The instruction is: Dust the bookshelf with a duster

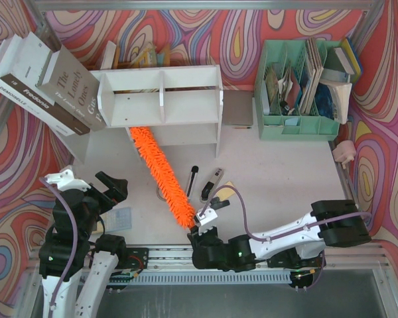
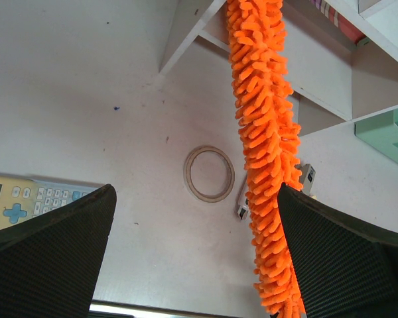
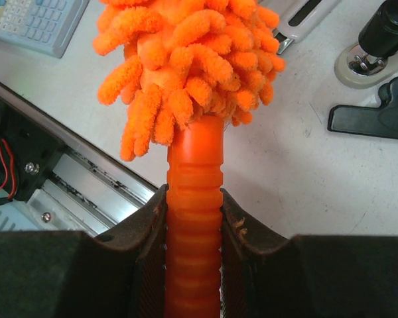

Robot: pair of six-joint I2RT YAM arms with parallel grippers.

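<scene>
R gripper (image 3: 194, 215) clamped tight on duster (image 1: 162, 173) by handle; L gripper (image 2: 196, 232) spread wide, holding nothing. Fluffy tip tucked into bookshelf (image 1: 192, 106) lower tier. Risks: hard push shoving or tipping light shelf; strands snagging on edge.

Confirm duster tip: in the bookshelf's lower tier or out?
In. The duster runs from the right pincer, shut on its handle, and its far end disappears under the middle board of the bookshelf.

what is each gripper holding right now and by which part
The right gripper is shut on the duster, clamping its ribbed orange handle just below the fluffy head. The left gripper is open and holds nothing.
</scene>
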